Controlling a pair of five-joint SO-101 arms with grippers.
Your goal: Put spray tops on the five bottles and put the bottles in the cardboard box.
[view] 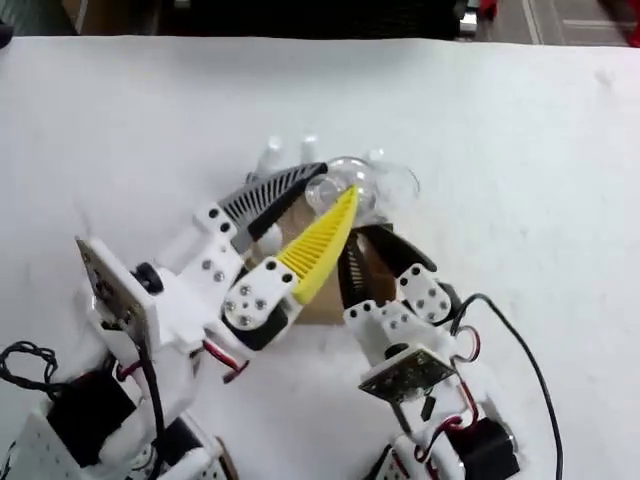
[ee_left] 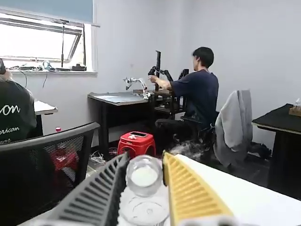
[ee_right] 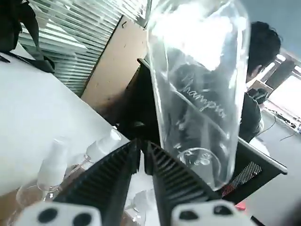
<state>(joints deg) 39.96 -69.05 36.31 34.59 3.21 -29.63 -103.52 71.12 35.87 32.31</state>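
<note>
**Clear bottle clamped in left gripper; no spray top on it yet**

Left gripper (ee_left: pixel 144 159) is closed on the clear bottle (ee_left: pixel 143 176), its dark and yellow fingers pressing either side just below the open mouth. Right gripper (ee_right: pixel 142 144) has its black fingers almost together, with nothing visible between them.

In the high view the clear bottle sits at centre frame; the cardboard box (view: pixel 325 305) shows brown beneath both arms, just below centre.

Judgement: the clear bottle looks light, smooth-walled and apt to slip or dent; the neck or shoulder is the soundest hold.

The right wrist view gives the bottle's full body at upper centre and capped bottles (ee_right: pixel 52 162) at lower left; whether these stand inside the box cannot be told. The left wrist view gives the uncapped mouth, which the high view loses in glare.
</note>
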